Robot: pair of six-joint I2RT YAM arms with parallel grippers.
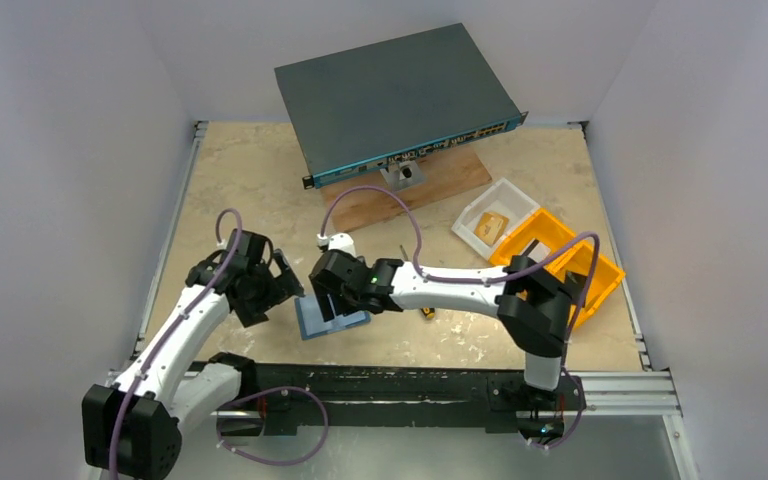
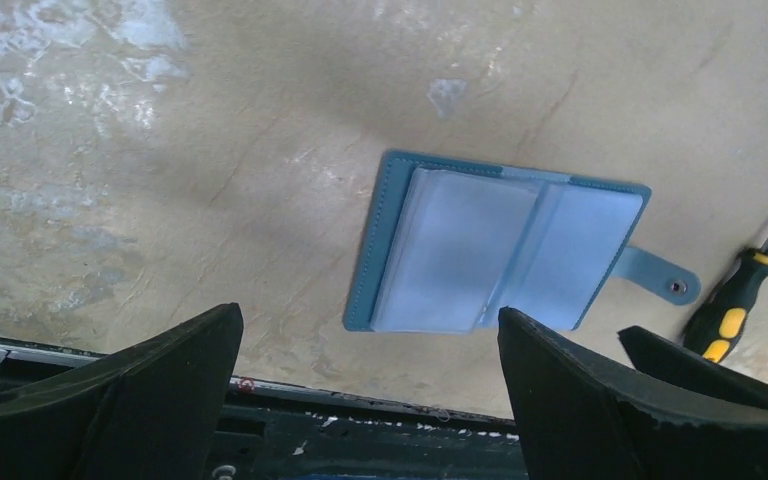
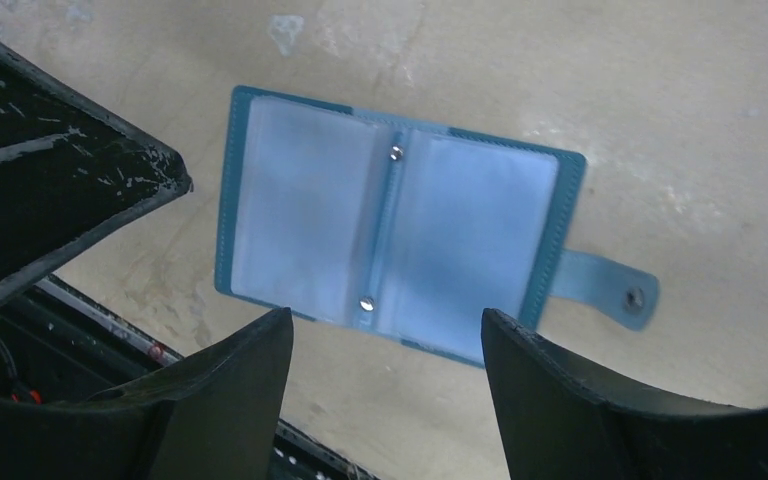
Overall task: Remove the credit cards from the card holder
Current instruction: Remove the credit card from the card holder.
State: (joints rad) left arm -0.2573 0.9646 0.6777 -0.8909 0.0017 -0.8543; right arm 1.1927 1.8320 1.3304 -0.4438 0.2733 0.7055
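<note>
I see one screwdriver (image 2: 735, 305) just right of the one card holder (image 3: 395, 250), and one big grey box (image 1: 395, 100) far back. The card holder lies open flat on the table (image 1: 260, 180) near my arms. My left gripper (image 2: 368, 312) is beside it and my right gripper (image 3: 385, 318) is above it. Both have fingers wide apart, holding nothing.

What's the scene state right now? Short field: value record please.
holder: flat teal-blue folding card holder, lying open on the beige table, snap tab out to one side
cards: none visible outside it; sleeve contents unclear
left pincer: open, empty, aimed at the holder
right pincer: open, empty, over the holder
nearby: black-and-yellow-handled screwdriver beside the tab, not touching it
</note>
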